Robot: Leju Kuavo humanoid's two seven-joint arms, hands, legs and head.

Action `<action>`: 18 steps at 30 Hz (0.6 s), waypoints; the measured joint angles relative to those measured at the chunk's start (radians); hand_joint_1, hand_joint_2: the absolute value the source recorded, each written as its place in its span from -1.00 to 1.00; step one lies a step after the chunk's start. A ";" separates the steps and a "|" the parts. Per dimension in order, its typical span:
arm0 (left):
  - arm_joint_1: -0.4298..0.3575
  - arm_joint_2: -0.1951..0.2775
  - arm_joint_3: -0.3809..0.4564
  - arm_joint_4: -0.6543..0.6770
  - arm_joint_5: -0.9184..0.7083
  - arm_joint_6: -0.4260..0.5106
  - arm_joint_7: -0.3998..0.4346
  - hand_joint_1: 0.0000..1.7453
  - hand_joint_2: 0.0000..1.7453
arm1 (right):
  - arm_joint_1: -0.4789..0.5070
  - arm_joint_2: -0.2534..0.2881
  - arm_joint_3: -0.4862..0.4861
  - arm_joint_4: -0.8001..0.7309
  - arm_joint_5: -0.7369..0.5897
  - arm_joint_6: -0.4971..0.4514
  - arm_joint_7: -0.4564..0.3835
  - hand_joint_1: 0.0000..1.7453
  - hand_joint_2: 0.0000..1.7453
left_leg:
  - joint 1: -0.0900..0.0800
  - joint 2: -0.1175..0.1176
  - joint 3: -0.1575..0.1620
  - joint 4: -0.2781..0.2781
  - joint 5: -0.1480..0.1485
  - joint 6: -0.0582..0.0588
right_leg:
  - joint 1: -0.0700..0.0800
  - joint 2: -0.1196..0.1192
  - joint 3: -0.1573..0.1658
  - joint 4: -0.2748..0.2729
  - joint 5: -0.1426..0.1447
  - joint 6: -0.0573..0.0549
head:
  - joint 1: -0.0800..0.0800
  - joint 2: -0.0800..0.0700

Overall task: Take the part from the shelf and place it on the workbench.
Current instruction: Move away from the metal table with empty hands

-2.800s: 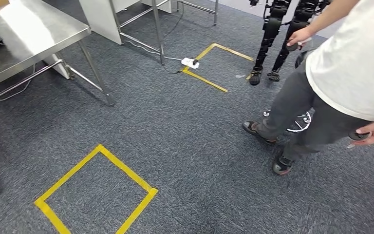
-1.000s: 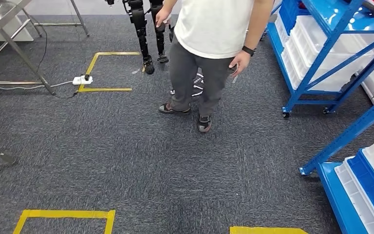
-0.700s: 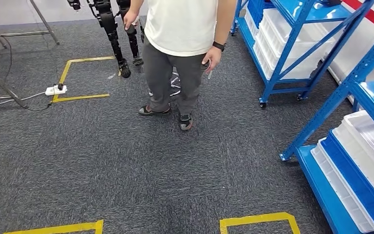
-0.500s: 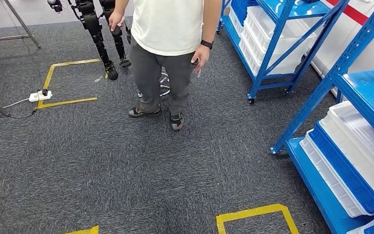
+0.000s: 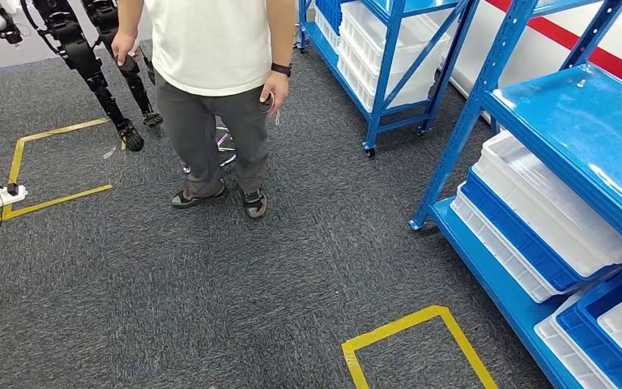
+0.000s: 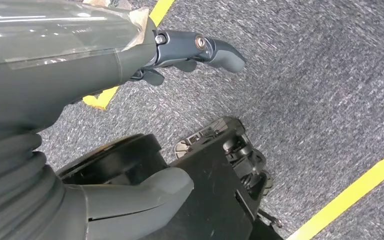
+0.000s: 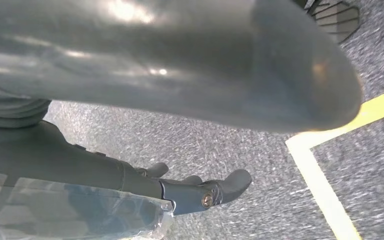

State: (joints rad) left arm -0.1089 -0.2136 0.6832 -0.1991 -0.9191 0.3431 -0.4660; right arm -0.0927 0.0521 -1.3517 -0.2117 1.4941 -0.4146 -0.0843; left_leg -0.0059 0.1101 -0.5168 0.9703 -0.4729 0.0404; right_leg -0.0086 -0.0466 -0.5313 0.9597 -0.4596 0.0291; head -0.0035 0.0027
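Camera swung toward blue shelf, wrist views: left robot hand, right robot hand seemingly empty, fingers apart.

Person beside blue shelf

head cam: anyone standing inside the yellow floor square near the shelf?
No. The yellow square by the blue shelf holds only carpet; the person stands farther off.
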 joint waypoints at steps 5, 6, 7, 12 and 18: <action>-0.001 -0.001 0.000 0.000 -0.003 -0.001 0.000 -1.00 1.00 | 0.000 0.001 0.000 0.000 -0.002 0.000 0.004 -1.00 -1.00 | 0.017 -0.096 -0.081 0.201 -0.129 -0.025 | -0.018 0.047 0.003 -0.005 0.014 -0.033 | -0.011 0.000; 0.001 -0.001 0.000 0.000 -0.003 -0.001 0.001 -1.00 1.00 | 0.000 0.001 0.000 0.000 -0.003 0.000 0.004 -1.00 -1.00 | 0.018 -0.106 -0.111 0.266 -0.156 -0.028 | -0.017 0.058 0.002 -0.005 0.015 -0.035 | -0.012 0.000; 0.003 0.000 0.000 0.000 -0.003 -0.001 0.001 -1.00 1.00 | 0.001 0.001 0.000 0.000 -0.003 0.000 0.004 -1.00 -1.00 | 0.020 -0.109 -0.130 0.303 -0.163 -0.029 | -0.015 0.070 0.001 -0.004 0.015 -0.036 | -0.012 0.000; 0.004 0.002 0.000 0.000 -0.003 0.000 0.001 -1.00 1.00 | 0.000 0.002 0.000 0.000 -0.004 0.000 0.004 -1.00 -1.00 | 0.035 -0.167 -0.023 0.067 -0.019 -0.030 | -0.011 0.132 0.002 0.002 0.017 -0.027 | -0.013 0.000; 0.002 0.000 0.000 0.000 -0.002 0.000 0.000 -1.00 1.00 | 0.004 0.001 0.000 0.000 -0.003 0.000 0.003 -1.00 -1.00 | 0.024 -0.140 -0.009 0.002 0.008 0.005 | -0.005 0.131 -0.058 0.050 0.000 0.007 | -0.008 0.000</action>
State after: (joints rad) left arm -0.1069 -0.2134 0.6832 -0.1988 -0.9213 0.3433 -0.4656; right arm -0.0887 0.0530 -1.3519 -0.2117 1.4916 -0.4150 -0.0812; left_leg 0.0185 -0.0297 -0.5256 0.9723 -0.4653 0.0459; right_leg -0.0141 0.0840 -0.5894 1.0102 -0.4597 0.0360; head -0.0111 0.0027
